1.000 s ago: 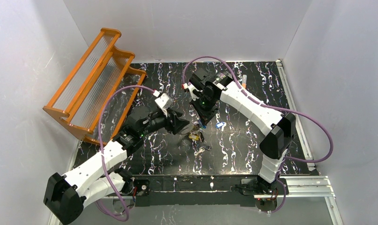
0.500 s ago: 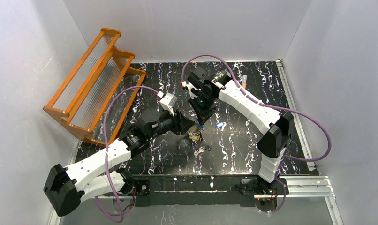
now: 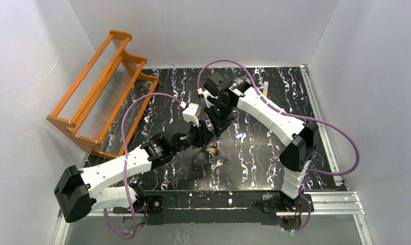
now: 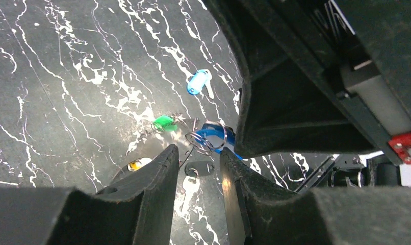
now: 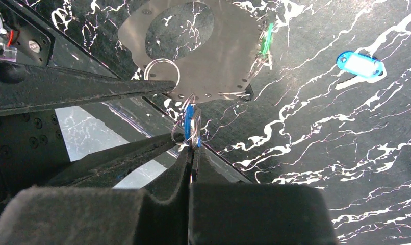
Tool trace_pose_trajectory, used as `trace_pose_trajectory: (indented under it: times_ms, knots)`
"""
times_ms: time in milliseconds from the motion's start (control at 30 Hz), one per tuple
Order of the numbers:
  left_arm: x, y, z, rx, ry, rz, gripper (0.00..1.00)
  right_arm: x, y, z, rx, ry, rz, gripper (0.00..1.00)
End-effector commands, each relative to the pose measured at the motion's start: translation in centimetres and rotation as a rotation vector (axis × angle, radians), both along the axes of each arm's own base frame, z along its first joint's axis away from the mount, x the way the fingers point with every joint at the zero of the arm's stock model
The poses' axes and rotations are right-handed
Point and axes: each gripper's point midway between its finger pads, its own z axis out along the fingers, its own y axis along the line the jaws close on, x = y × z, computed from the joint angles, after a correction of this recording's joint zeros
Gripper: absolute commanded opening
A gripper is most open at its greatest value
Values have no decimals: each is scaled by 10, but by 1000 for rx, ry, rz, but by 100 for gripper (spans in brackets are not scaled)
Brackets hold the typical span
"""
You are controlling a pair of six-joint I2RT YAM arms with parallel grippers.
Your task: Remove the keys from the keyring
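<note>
- In the last second my left gripper (image 4: 198, 162) has come in from 9 o'clock. Now it sits right beside my right gripper (image 5: 189, 153), over the bunch.
- My right gripper has hardly moved. Its fingers are pressed together on the key with the dark blue plastic head (image 5: 189, 118).
- My left fingers are apart, one on each side of the small thin wire ring (image 4: 206, 139) on that blue key. I cannot tell if they touch it yet.
- The big flat grey oval keyring (image 5: 234, 64) lies just past my right fingertips, near the middle of the black table with white streaks (image 3: 275, 92).
- In the right wrist view, the key with the green plastic head (image 5: 264, 43) sits at the keyring's 3 o'clock edge.
- A key with a light blue plastic head (image 3: 239, 136) lies alone at 3 o'clock from the bunch, so I think it is already off.
- I think both grippers are now set to pull the dark blue key free.
</note>
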Motion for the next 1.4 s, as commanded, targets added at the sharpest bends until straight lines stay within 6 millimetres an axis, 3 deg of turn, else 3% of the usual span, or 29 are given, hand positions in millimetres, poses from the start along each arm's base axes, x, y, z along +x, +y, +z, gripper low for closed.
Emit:
trace_pose_trajectory:
  times_ms: [0,200,367,600,933,1133,1367]
  knots:
    - [8,2,8,23,-23,65,34,4,11,14,61,-16,-10,1]
    - [9,-6,11,47,-50,64,38,1,13,12,72,0,-6,1]
    - [19,3,2,126,-89,119,38,-1,15,14,90,6,-1,1]
    - [28,19,-2,226,-159,157,23,-4,11,15,95,2,1,1]
    - [17,7,2,221,-278,-6,1,-8,14,17,129,3,18,1]
    - [4,3,0,235,-361,-139,0,-2,2,15,138,-3,11,1]
    - [-1,21,7,160,-419,-86,0,-1,-16,4,210,45,-23,1]
